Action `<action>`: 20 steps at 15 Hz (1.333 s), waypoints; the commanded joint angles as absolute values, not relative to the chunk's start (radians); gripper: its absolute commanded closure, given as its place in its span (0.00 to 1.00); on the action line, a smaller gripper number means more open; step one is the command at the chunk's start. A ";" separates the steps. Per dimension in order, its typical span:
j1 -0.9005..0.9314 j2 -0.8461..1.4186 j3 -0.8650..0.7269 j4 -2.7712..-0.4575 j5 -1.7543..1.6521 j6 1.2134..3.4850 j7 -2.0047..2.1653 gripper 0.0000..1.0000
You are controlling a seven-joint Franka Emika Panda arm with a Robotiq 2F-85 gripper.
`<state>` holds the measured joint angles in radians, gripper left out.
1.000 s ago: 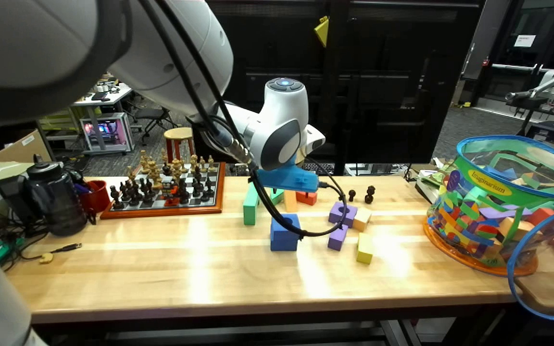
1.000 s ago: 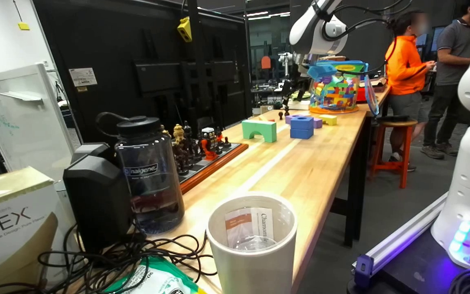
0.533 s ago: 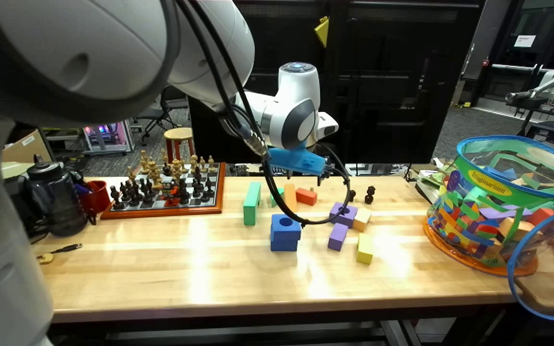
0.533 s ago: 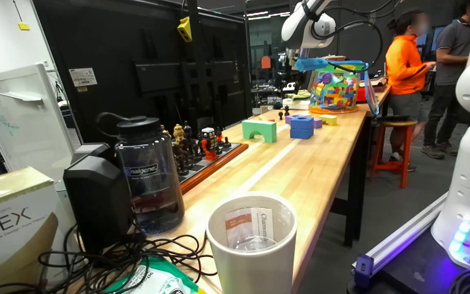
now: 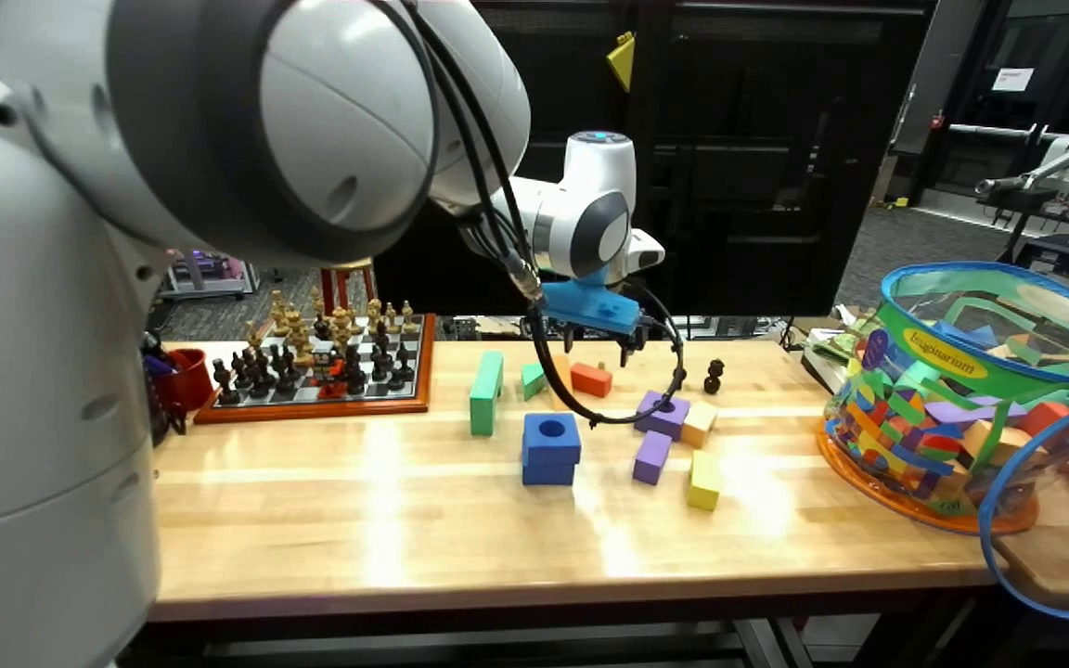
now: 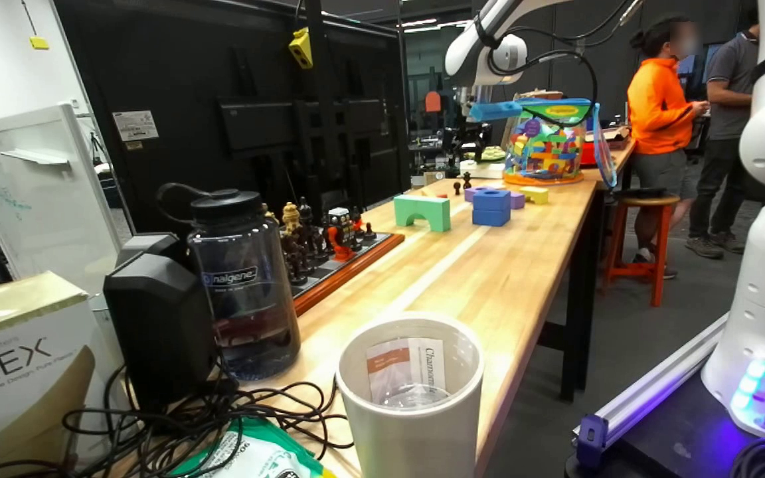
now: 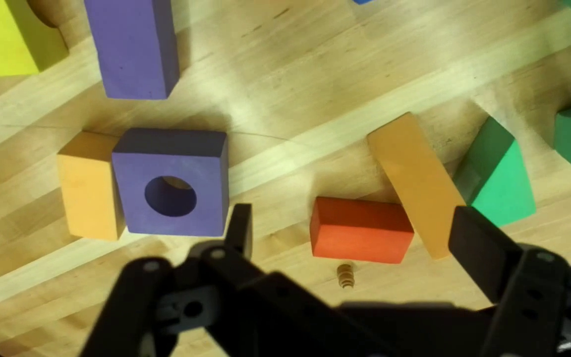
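So far, two blue blocks (image 6: 491,211) sit stacked, well away from the jaws. These hang apart, empty, above the red block (image 7: 362,233) (unlifted on the bench (image 5: 442,533)).

In an exterior view the camera faces across the table (image 5: 312,533) to a black panel (image 5: 757,232), the arm (image 5: 349,121) near left. In an exterior view the camera looks along the table from behind a near cup (image 6: 416,438), the blocks (image 6: 491,216) far off. Both share blocks, chessboard (image 5: 330,409) and toy bag (image 5: 943,353). The wrist view looks down past the gripper (image 7: 349,216) onto blocks close below.
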<state>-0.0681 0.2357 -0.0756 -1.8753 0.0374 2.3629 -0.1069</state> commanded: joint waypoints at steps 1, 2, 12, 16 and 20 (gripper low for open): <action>-0.097 0.317 -0.071 -1.775 0.058 2.291 -0.111 0.00; -0.102 0.329 -0.069 -1.764 0.061 2.290 -0.112 0.00; -0.099 0.329 -0.059 -1.800 0.049 2.305 -0.116 0.00; -0.112 0.345 -0.056 -1.792 0.070 2.277 -0.129 0.00; -0.130 0.358 -0.057 -1.781 0.077 2.261 -0.169 0.00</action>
<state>-0.1057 0.3499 -0.0680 -1.8048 0.0633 2.2957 -0.1219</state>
